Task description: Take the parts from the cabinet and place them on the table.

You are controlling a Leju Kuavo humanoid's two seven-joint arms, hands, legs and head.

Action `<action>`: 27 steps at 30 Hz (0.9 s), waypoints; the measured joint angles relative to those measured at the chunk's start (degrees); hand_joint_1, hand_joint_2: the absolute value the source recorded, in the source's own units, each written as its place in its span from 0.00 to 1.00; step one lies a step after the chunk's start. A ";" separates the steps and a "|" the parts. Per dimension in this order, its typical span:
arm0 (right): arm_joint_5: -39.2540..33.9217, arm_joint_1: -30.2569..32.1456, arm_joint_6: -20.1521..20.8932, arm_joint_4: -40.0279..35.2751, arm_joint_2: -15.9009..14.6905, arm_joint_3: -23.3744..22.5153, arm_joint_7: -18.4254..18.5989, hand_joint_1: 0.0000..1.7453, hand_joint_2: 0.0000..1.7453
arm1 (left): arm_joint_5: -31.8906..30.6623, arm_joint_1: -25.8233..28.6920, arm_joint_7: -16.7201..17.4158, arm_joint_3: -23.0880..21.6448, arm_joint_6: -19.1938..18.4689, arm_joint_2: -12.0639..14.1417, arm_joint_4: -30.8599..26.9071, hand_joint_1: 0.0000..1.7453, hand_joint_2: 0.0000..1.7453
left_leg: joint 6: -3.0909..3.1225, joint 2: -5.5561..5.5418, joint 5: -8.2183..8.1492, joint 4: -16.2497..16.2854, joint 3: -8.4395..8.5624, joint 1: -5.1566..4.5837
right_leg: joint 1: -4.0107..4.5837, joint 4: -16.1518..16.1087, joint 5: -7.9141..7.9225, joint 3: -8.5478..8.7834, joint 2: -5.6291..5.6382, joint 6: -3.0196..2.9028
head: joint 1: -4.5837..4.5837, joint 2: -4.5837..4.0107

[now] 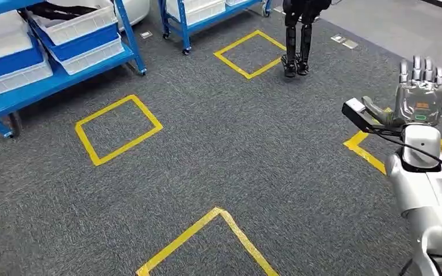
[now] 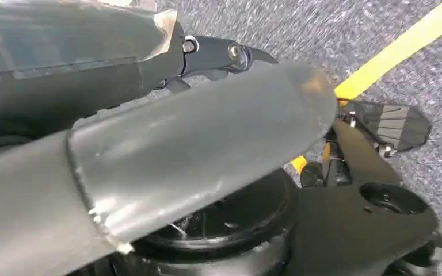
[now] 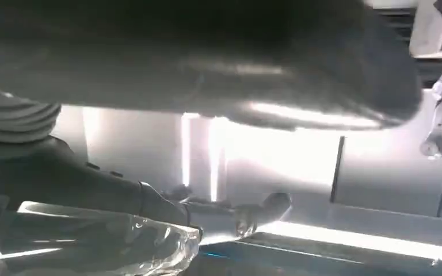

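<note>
- Clear plastic covers part of the right hand point(image 1: 419, 98); fingers straight, grip cannot be told.
- Left hand point(image 2: 195, 149): blurred plastic film point(image 2: 63, 52) beside fingers, grip unclear.
- Blue cabinet point(image 1: 63, 75) is cut off at the frame edge.

grey carpet point(image 1: 236, 149), yellow tape squares point(image 1: 118, 129)

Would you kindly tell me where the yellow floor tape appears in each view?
Head view: yellow floor tape forms squares across the grey carpet.
Left wrist view: the tape runs diagonally beyond the left hand.
Right wrist view: not in it.
Shared landmark: the grey carpet.
</note>
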 joint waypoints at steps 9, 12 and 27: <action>0.00 0.91 0.85 -0.24 -0.13 0.53 0.70 0.00 0.00 | 0.00 0.03 0.04 -0.72 -0.55 0.17 0.00 0.00 0.00 | -1.21 6.34 -3.94 13.18 -7.27 0.60 | 0.29 -0.22 -0.70 1.11 -3.86 -2.16 | -0.81 0.00; 0.00 0.77 0.85 -0.48 -0.13 0.68 0.72 0.00 0.00 | 0.17 -0.11 0.15 -0.87 -0.53 0.46 0.00 0.00 0.00 | 0.33 9.70 -0.03 0.79 -0.84 -0.42 | 0.86 -0.26 -1.35 1.84 -4.95 -1.63 | -0.68 0.00; -0.02 -0.40 0.81 1.77 0.72 3.26 -1.70 0.00 0.00 | 1.42 -0.33 0.81 -1.11 0.39 -0.02 0.02 0.00 0.00 | 0.32 1.15 0.22 -0.29 0.34 0.12 | -0.17 0.51 -0.65 -0.01 0.98 1.54 | -0.09 0.00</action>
